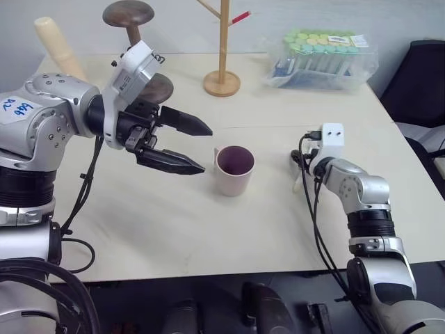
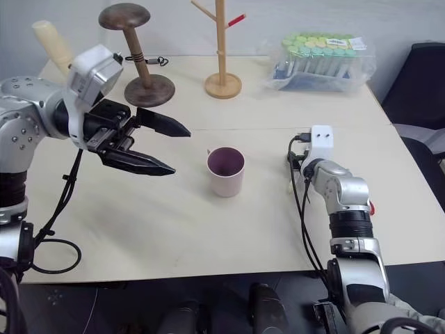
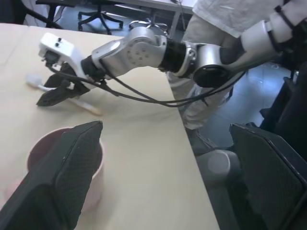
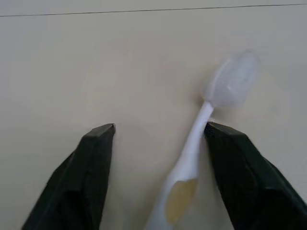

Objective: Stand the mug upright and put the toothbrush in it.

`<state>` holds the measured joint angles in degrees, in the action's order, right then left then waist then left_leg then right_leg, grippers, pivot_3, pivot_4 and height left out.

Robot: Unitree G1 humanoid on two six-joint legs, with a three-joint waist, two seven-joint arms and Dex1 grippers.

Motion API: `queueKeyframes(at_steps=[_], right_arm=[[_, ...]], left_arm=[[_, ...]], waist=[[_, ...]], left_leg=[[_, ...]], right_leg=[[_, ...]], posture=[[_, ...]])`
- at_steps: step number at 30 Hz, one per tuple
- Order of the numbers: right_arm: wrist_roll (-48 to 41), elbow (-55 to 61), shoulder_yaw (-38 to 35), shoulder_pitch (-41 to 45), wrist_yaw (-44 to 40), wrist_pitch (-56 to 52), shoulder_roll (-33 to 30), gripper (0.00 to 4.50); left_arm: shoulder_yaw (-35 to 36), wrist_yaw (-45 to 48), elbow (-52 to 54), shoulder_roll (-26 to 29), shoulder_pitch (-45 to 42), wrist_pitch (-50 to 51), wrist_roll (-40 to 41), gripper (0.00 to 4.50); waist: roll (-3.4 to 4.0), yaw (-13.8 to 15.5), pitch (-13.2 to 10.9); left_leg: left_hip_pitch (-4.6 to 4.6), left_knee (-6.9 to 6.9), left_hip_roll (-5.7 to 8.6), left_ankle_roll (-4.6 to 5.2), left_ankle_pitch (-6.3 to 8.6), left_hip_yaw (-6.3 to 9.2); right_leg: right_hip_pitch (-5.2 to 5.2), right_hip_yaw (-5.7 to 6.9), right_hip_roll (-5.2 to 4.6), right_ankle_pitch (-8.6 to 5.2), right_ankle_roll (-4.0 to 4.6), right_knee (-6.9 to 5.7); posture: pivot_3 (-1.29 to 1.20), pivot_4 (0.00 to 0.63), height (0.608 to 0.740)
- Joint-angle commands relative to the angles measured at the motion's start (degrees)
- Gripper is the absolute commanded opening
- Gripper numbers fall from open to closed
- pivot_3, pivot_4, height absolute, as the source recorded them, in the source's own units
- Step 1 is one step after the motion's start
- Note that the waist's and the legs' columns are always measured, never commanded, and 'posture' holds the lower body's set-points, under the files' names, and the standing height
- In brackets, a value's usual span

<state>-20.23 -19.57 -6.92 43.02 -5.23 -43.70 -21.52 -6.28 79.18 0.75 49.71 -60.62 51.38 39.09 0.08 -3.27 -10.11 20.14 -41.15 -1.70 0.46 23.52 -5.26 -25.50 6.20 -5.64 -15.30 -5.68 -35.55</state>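
Mug (image 1: pixel 234 169) is upright at frame centre on the table (image 1: pixel 174 229), maroon inside showing, nothing in it. Toothbrush (image 4: pixel 192 158) lies flat on the tabletop right of centre, well apart from the mug; in the head views just a pale sliver shows under the right wrist.

Right gripper (image 4: pixel 160 132) is low over the table with the toothbrush between its fingers: jaws partly spread, neck of the brush right against one fingertip (image 4: pixel 225 136), the other finger clear of it. Not clamped, brush not lifted.

Left gripper (image 1: pixel 188 146) hangs in the air at left centre, pointing toward the mug from its left, jaws wide, nothing in them, not touching the mug.

Back of the table: wooden branch stand (image 1: pixel 222 49) at top centre, dark wooden mushroom-shaped stand (image 2: pixel 135 56) at upper left, cream cylinder (image 1: pixel 59 45) at far upper left, clear bag of green-capped tubes (image 1: pixel 323 59) at upper right.
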Motion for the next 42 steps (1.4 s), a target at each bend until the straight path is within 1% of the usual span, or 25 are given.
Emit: queueKeyframes(at_steps=[1, 5, 6, 8, 10, 12, 14, 16, 18, 22, 26, 31, 33, 34, 36, 37, 38, 40, 42], right_arm=[[0.58, 2.19, 0.53, -0.87, -1.38, -1.97, 0.87, 1.82], [1.36, 3.62, -0.08, -1.82, -1.61, -3.21, 0.87, 0.43], [1.53, 3.82, -0.26, -1.99, -1.65, -3.42, 0.89, 0.22], [1.85, 4.74, -0.51, -2.41, -2.02, -3.04, 0.75, 0.22], [1.71, 7.01, -1.66, -2.56, -1.93, 0.05, 1.27, 0.22], [-1.11, 11.86, -3.48, -1.38, -3.16, 4.63, 3.75, 0.22], [-4.99, 17.83, -3.58, 0.22, -6.22, 6.75, 7.02, 0.22], [-7.82, 21.22, -3.51, 1.81, -7.10, 6.52, 10.17, 0.22], [-10.11, 23.03, -2.80, 4.22, -6.32, 6.84, 15.04, 0.22], [-10.69, 23.38, -0.99, 6.68, -5.90, 8.86, 20.89, 0.22], [-9.39, 22.58, 0.90, 6.19, -6.12, 10.85, 22.75, 0.22], [-8.90, 23.39, 2.92, 4.10, -8.24, 11.81, 22.36, 0.22], [-9.61, 24.75, 3.51, 3.15, -9.11, 11.20, 22.59, 0.97], [-9.76, 25.56, 3.94, 2.72, -9.56, 10.98, 22.56, 1.16], [-10.22, 27.05, 4.54, 1.91, -10.39, 10.60, 22.49, 1.80], [-10.20, 27.62, 4.79, 1.58, -10.72, 10.60, 22.35, 2.21], [-10.27, 28.52, 4.94, 1.05, -11.04, 10.64, 22.14, 2.50], [-10.65, 30.55, 4.72, -0.14, -11.24, 10.09, 21.44, 3.25], [-11.73, 34.36, 3.89, -2.24, -11.60, 8.42, 19.41, 3.96]], left_arm=[[1.22, -0.05, -0.51, -0.20, -1.84, -1.06, -0.77, 4.50], [1.26, 0.30, -0.70, -0.15, -1.59, -0.99, -1.23, 4.50], [1.26, 0.37, -0.68, -0.10, -1.46, -1.10, -1.40, 4.50], [1.56, 0.10, -0.65, 0.04, -0.92, -1.16, -1.63, 4.50], [2.29, -0.92, -0.74, 0.13, -0.38, -0.64, -1.58, 4.50], [3.76, -2.14, -1.01, 0.88, 0.83, -0.01, -1.40, 4.50], [5.82, -3.30, -0.92, 2.18, 2.72, 1.06, -0.73, 4.50], [7.27, -3.98, -0.48, 3.38, 4.46, 1.68, -0.43, 4.50], [8.72, -4.46, 0.50, 5.04, 6.81, 2.09, -0.32, 4.50], [10.36, -5.81, 1.38, 6.22, 8.44, 2.72, 0.09, 4.50], [11.87, -7.52, 1.46, 6.43, 8.42, 3.61, 0.59, 4.50], [12.64, -8.75, 2.16, 6.41, 8.75, 4.13, 1.08, 4.50], [12.67, -9.09, 2.49, 6.34, 8.90, 4.03, 1.15, 4.50], [12.66, -9.20, 2.49, 6.25, 8.83, 4.02, 1.21, 4.50], [12.58, -9.38, 2.36, 6.03, 8.53, 4.02, 1.33, 4.50], [12.46, -9.46, 2.17, 5.84, 8.29, 3.96, 1.34, 4.50], [12.21, -9.43, 1.95, 5.58, 8.08, 3.66, 1.24, 4.50], [11.90, -9.56, 1.43, 4.97, 7.67, 3.25, 1.07, 4.50], [12.11, -9.89, 1.02, 4.27, 7.37, 3.05, 1.23, 4.50]], waist=[[0.00, -0.05, 0.00], [0.00, 0.07, 0.00], [0.00, 0.12, 0.00], [0.00, 0.16, 0.00], [0.00, 0.15, 0.00], [0.01, 0.04, 0.00], [0.07, -0.24, -0.04], [0.11, -0.85, -0.06], [0.12, -1.35, -0.07], [0.12, -1.38, -0.07], [0.12, -0.88, -0.07], [0.12, -1.28, -0.07], [0.12, -1.58, -0.07], [0.12, -1.68, -0.07], [0.12, -1.74, -0.07], [0.12, -1.74, -0.07], [0.12, -1.74, -0.07], [0.12, -1.66, -0.07], [0.12, -1.31, -0.07]], left_leg=[[0.00, 0.00, 0.00, 0.00, 0.00, 0.01], [0.00, -0.01, -0.01, 0.00, 0.00, 0.02], [0.00, -0.02, 0.00, 0.00, 0.00, 0.02], [0.01, -0.02, 0.00, 0.00, 0.00, 0.03], [0.01, -0.02, 0.00, 0.00, 0.00, 0.03], [0.01, -0.01, 0.00, 0.00, 0.00, 0.02], [0.04, 0.01, 0.00, 0.00, 0.00, 0.00], [0.00, 0.09, 0.00, -0.01, -0.01, 0.01], [0.01, 0.10, 0.00, -0.04, -0.02, 0.04], [-0.01, 0.09, 0.04, -0.05, -0.02, 0.17], [0.04, 0.01, 0.17, -0.04, -0.02, 0.36], [0.03, 0.03, 0.15, -0.05, -0.02, 0.37], [0.01, 0.06, 0.15, -0.05, -0.02, 0.36], [0.01, 0.07, 0.14, -0.05, -0.02, 0.36], [0.00, 0.09, 0.12, -0.06, -0.03, 0.35], [-0.02, 0.10, 0.11, -0.06, -0.03, 0.35], [-0.02, 0.11, 0.11, -0.06, -0.03, 0.35], [-0.02, 0.10, 0.11, -0.06, -0.03, 0.33], [-0.01, 0.08, 0.11, -0.06, -0.03, 0.37]], right_leg=[[0.00, 0.00, 0.00, 0.00, 0.00, 0.00], [0.00, -0.01, 0.00, 0.00, 0.00, -0.02], [0.00, -0.01, -0.01, 0.00, 0.00, -0.02], [0.00, -0.01, -0.02, 0.00, 0.00, -0.02], [0.00, -0.02, -0.02, 0.00, 0.00, -0.02], [-0.02, -0.02, -0.02, 0.00, 0.00, -0.02], [-0.10, -0.05, -0.02, 0.00, 0.00, -0.03], [-0.21, -0.10, 0.00, -0.02, 0.03, -0.08], [-0.25, -0.05, 0.02, -0.05, 0.09, -0.19], [-0.26, 0.02, -0.01, -0.11, 0.20, -0.40], [-0.17, 0.03, -0.10, -0.11, 0.20, -0.40], [-0.16, 0.08, -0.09, -0.11, 0.20, -0.40], [-0.16, 0.08, -0.09, -0.11, 0.20, -0.39], [-0.16, 0.08, -0.07, -0.11, 0.21, -0.40], [-0.18, 0.09, -0.04, -0.14, 0.25, -0.39], [-0.18, 0.09, -0.03, -0.15, 0.26, -0.40], [-0.18, 0.10, -0.03, -0.15, 0.27, -0.40], [-0.18, 0.10, -0.03, -0.15, 0.27, -0.40], [-0.17, 0.10, -0.04, -0.15, 0.27, -0.40]], posture=[[0.00, 0.150, 0.740], [0.00, 0.150, 0.740], [0.00, 0.150, 0.740], [0.00, 0.150, 0.740], [0.00, 0.150, 0.740], [0.00, 0.150, 0.740], [0.00, 0.150, 0.740], [0.00, 0.150, 0.740], [0.00, 0.150, 0.740], [0.00, 0.150, 0.740], [0.00, 0.150, 0.740], [0.00, 0.150, 0.740], [0.00, 0.150, 0.740], [0.00, 0.150, 0.740], [0.00, 0.150, 0.740], [0.00, 0.150, 0.740], [0.00, 0.150, 0.740], [0.00, 0.150, 0.740], [0.00, 0.150, 0.740]])
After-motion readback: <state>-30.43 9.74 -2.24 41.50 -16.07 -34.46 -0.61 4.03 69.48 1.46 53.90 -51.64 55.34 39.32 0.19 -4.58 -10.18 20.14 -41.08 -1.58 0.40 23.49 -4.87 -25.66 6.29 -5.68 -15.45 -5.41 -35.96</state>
